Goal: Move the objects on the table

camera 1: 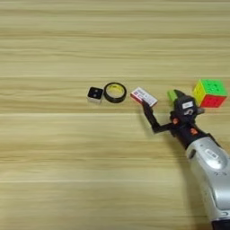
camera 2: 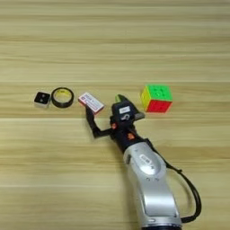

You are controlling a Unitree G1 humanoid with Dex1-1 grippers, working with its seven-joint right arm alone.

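Seen from above on a light-wood table point(camera 1: 67, 170): a loose row of small objects, with the right gripper point(camera 2: 104, 117) reaching in among them from the lower right. From the robot's left: a small black-faced cube point(camera 1: 95, 94), just beside it a dark ring point(camera 1: 115, 92), then the flat red-and-white box point(camera 1: 143, 96), lying slantwise. Fingers spread wide, holding nothing; one black finger point(camera 1: 150, 116) stretched to the box's near edge, tip well above it, not touching, the other up by the green bar point(camera 1: 172, 95), mostly hidden behind the wrist. Further right, apart from the arm, the colour puzzle cube point(camera 1: 210, 93), green face up, yellow and red sides showing. Judging by the pose, on its way to grasp something; hard to say which object.
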